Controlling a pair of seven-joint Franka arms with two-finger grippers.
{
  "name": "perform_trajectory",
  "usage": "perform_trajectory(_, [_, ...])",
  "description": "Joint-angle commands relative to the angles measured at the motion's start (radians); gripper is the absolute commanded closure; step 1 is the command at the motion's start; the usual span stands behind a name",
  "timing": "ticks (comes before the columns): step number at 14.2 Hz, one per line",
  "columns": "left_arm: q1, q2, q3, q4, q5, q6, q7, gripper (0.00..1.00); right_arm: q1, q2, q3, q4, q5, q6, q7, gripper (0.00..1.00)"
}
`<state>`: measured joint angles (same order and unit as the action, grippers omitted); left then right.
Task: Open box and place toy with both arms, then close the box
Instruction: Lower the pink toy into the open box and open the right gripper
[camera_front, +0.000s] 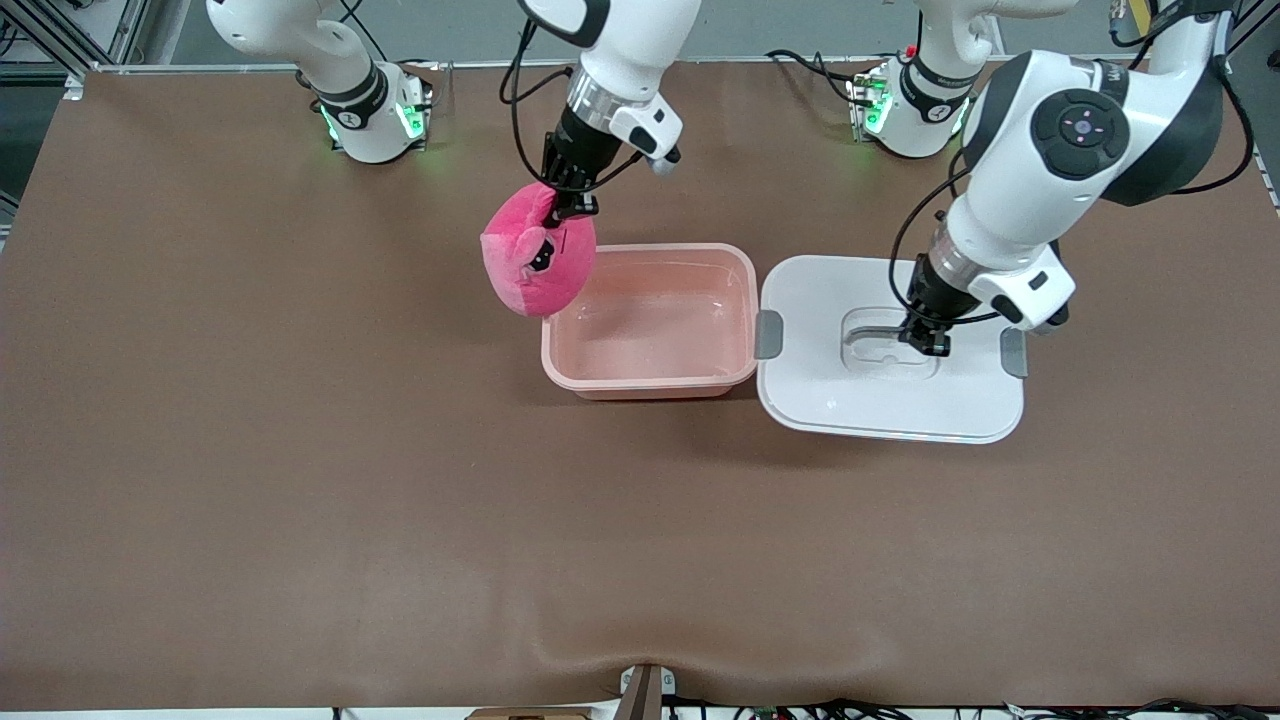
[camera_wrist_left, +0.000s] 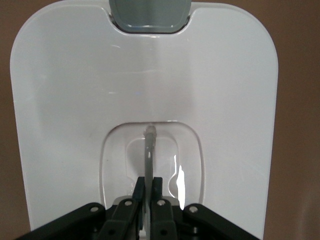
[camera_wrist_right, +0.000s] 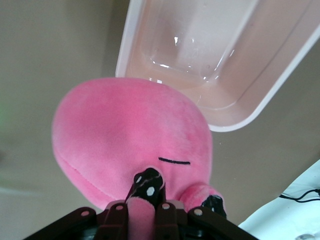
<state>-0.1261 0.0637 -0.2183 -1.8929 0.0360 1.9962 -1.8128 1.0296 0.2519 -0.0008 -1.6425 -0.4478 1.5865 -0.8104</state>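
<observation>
Front view: on the brown surface (camera_front: 250, 450) the open box (camera_front: 650, 380) sits with its lid (camera_front: 890, 400) held up in the air just beside it, toward the left arm's end. Left hand (camera_front: 925, 343) is in the lid's recess, fingers pressed on the thin handle (camera_wrist_left: 149, 150). Right hand (camera_front: 570, 208) pinches the toy (camera_front: 530, 265) by an eye stalk, hanging over the box's edge.

Right gripper (camera_front: 572, 208): we see it in the air over the box's (camera_front: 650, 385) edge toward the right arm's end, fingers clamped on the toy (camera_front: 535, 258).
Left gripper (camera_front: 925, 340): in the air, in the lid's (camera_front: 890, 400) recessed handle (beside the box), fingers pinched on it.
</observation>
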Motion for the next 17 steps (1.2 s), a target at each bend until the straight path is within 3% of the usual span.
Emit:
perform_trajectory(1, [0.055, -0.038, -0.012, -0.047, -0.024, 0.001, 0.065, 1.0, 0.03, 0.041, -0.011, 0.032, -0.049, -0.02, 0.03, 1.0])
perform_trajectory(4, [0.08, -0.051, -0.012, -0.069, -0.024, 0.001, 0.099, 1.0, 0.032, 0.05, -0.011, 0.035, -0.106, -0.013, 0.03, 1.0])
perform_trajectory(8, [0.115, -0.088, -0.012, -0.106, -0.024, 0.001, 0.162, 1.0, 0.035, 0.084, -0.011, 0.053, -0.118, -0.01, 0.03, 0.99])
perform_trajectory(9, [0.117, -0.097, -0.012, -0.118, -0.024, 0.001, 0.174, 1.0, 0.041, 0.089, -0.011, 0.058, -0.121, -0.01, 0.03, 0.76])
perform_trajectory(11, [0.121, -0.108, -0.012, -0.133, -0.024, 0.003, 0.184, 1.0, 0.044, 0.089, -0.011, 0.085, -0.117, -0.011, 0.028, 0.0])
perform_trajectory(17, [0.146, -0.139, -0.012, -0.164, -0.059, 0.006, 0.244, 1.0, 0.072, 0.078, -0.015, 0.213, -0.101, -0.065, 0.031, 0.0])
